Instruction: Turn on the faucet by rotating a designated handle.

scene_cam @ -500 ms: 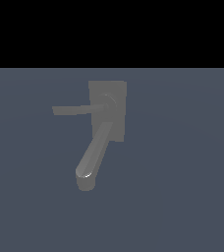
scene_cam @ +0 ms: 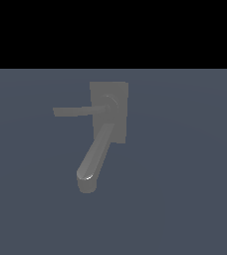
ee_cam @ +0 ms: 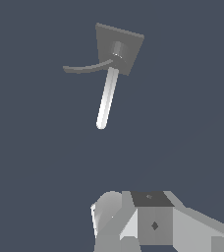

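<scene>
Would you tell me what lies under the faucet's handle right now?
Under the handle only bare blue-grey floor shows; nothing sits there. The strip directly beneath the lever and under the faucet block is covered, so it cannot be checked. The gripper is not visible near it.

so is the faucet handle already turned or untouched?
Untouched, apparently: the handle juts sideways from the faucet, nothing on it. The gripper is visible only in the wrist view.
</scene>
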You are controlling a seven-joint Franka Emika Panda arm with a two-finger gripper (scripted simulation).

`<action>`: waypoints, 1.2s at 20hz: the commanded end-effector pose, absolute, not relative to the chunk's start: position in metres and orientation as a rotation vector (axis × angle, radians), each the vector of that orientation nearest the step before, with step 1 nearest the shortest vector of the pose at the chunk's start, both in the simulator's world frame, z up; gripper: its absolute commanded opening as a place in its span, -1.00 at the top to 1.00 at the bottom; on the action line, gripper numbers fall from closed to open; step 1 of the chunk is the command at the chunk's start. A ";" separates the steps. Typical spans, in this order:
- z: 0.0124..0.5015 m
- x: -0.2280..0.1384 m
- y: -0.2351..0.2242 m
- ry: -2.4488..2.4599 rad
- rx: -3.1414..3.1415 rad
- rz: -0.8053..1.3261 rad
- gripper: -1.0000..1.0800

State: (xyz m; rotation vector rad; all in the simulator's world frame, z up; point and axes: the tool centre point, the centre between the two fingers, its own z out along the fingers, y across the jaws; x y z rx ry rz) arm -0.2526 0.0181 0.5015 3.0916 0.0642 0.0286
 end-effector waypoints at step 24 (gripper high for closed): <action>0.611 -0.229 0.024 -0.047 2.300 0.576 1.00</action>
